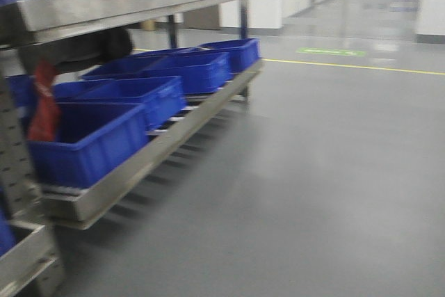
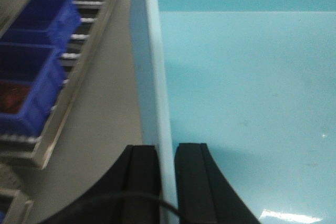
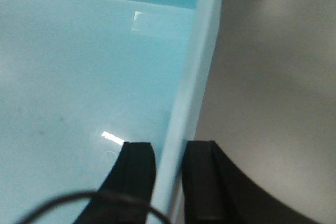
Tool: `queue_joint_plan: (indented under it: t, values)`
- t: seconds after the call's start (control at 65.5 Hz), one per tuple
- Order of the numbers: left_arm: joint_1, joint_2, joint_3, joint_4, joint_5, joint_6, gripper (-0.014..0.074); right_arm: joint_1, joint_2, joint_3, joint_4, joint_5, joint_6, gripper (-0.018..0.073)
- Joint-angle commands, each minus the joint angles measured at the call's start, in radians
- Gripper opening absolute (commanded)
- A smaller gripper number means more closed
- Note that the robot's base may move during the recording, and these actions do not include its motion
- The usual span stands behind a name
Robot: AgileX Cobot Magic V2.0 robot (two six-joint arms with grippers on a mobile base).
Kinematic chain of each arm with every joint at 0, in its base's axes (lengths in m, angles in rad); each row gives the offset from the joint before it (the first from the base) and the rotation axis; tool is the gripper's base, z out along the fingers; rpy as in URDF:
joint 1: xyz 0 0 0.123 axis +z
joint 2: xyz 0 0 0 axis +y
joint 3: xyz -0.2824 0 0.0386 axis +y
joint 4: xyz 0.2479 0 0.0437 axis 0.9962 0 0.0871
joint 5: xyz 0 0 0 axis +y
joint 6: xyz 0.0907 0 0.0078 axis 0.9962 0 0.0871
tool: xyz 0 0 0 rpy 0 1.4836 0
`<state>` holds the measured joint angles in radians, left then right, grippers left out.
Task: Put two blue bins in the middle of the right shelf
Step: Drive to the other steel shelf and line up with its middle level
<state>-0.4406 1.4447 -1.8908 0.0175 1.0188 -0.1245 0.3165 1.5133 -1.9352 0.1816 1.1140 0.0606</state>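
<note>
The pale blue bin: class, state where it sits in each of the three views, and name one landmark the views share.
Front view: absent; only dark blue bins on a steel rack.
Left wrist view: pale blue bin fills centre and right; left gripper pinches its left wall at bottom.
Right wrist view: fills the left; right gripper pinches its right wall.
Shared landmark: the grey floor, in all three.
</note>
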Motion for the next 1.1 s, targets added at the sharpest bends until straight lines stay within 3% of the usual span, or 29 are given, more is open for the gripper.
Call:
queue_joint_plan:
  t: [0.0,1.084]
  values:
    - [-0.007,-0.014,-0.017,-0.006,-0.050,0.008,-0.0111,-0.005,-0.007,-0.007,-0.020,-0.031,-0.002,-0.0152]
    - [-0.007,-0.014,-0.017,-0.006,-0.050,0.008,-0.0111,-0.005,-0.007,-0.007,-0.020,-0.031,-0.002,-0.0152]
